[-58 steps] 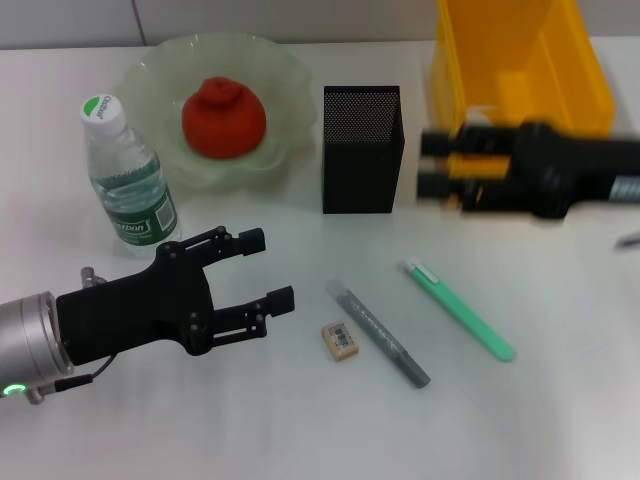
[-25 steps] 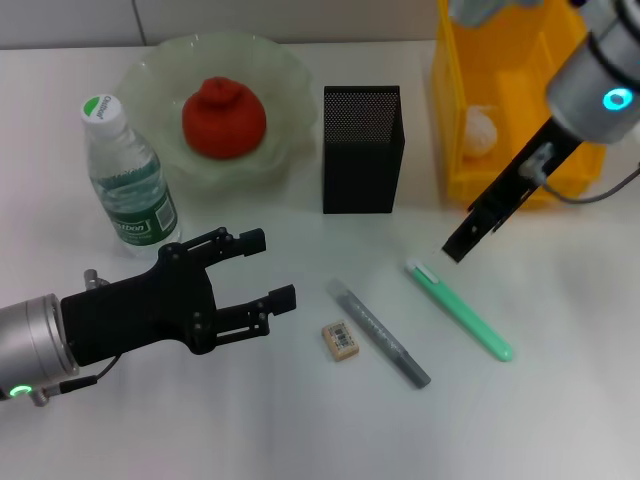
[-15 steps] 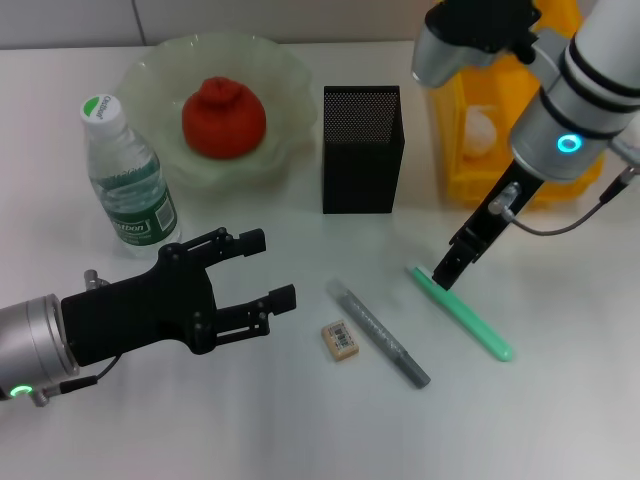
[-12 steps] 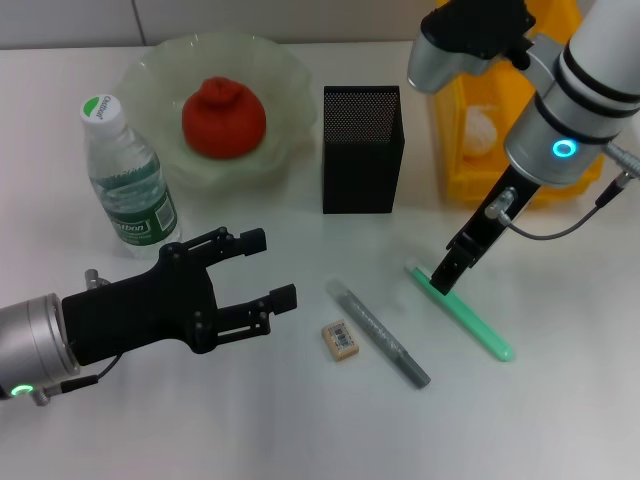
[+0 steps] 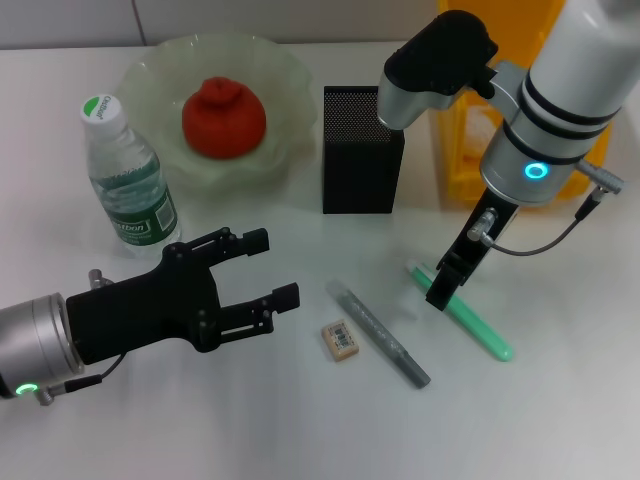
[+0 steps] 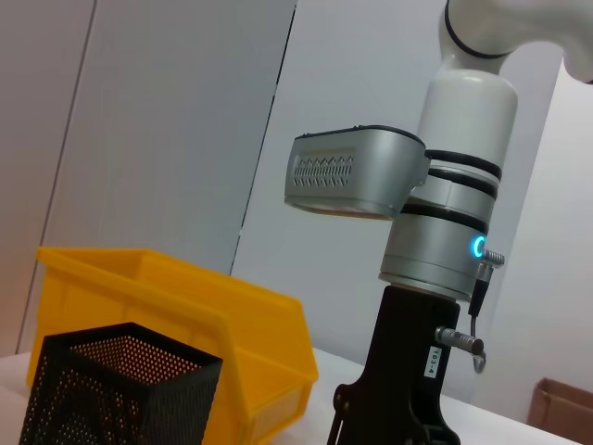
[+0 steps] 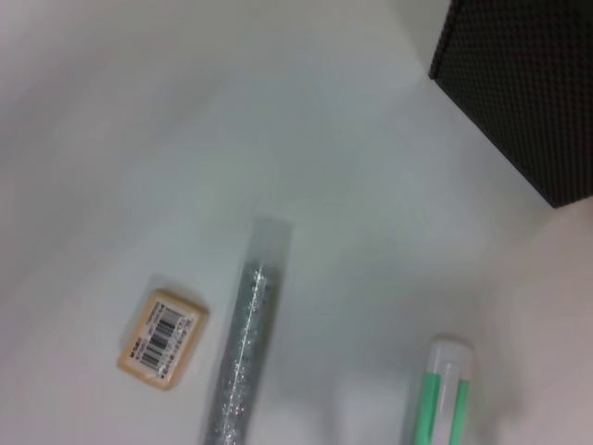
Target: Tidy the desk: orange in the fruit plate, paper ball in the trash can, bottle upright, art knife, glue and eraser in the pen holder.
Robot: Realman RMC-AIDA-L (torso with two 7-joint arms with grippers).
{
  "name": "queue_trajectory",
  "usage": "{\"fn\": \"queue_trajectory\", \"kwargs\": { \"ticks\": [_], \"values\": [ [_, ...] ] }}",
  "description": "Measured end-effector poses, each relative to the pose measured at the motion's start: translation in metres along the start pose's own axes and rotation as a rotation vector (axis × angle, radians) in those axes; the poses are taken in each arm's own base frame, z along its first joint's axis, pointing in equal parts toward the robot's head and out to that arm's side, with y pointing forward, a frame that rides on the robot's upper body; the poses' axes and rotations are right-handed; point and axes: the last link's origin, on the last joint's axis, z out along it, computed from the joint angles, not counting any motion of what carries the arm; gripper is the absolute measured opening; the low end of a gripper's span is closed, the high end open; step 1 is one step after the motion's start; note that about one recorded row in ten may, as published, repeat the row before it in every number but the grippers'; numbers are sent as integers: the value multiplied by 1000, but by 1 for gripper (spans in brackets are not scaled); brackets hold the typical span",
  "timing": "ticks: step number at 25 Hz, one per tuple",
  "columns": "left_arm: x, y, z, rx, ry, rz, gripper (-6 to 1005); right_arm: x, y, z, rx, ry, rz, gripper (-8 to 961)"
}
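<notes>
The orange point(image 5: 223, 118) lies in the pale-green fruit plate point(image 5: 150, 75). The bottle point(image 5: 125, 175) stands upright at the left. The black mesh pen holder point(image 5: 362, 150) stands at centre, beside the yellow trash can point(image 5: 455, 90), which my right arm partly hides. The paper ball in the can is partly hidden. The eraser point(image 5: 340, 340), a grey glittery stick point(image 5: 380, 333) and a green-and-white stick point(image 5: 475, 325) lie on the desk. My right gripper point(image 5: 443, 285) points down at the green stick's capped end. My left gripper point(image 5: 273, 267) is open and empty, left of the eraser.
The right wrist view shows the eraser point(image 7: 162, 336), the grey stick point(image 7: 246, 352), the green stick's cap point(image 7: 440, 399) and a corner of the pen holder point(image 7: 528, 83). The left wrist view shows the pen holder point(image 6: 111, 389), the trash can point(image 6: 185, 297) and my right arm point(image 6: 435, 278).
My right arm has swung from over the trash can down and left to the green stick. The paper ball, seen in the can earlier, is now partly covered. The left arm has stayed put.
</notes>
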Motion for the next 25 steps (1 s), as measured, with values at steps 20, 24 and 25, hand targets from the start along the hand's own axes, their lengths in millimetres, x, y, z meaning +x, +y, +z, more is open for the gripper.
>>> {"fn": "queue_trajectory", "kwargs": {
  "ticks": [20,24,25],
  "values": [
    [1,-2,4,-5,-1,0,800,-1,-1,10,4,-8,7,427],
    [-2,1,4,-5,0,4,800,-2,0,12,-6,-13,12,424],
    [-3,1,4,-5,0,6,800,-2,0,13,-10,-15,13,423]
  ]
}}
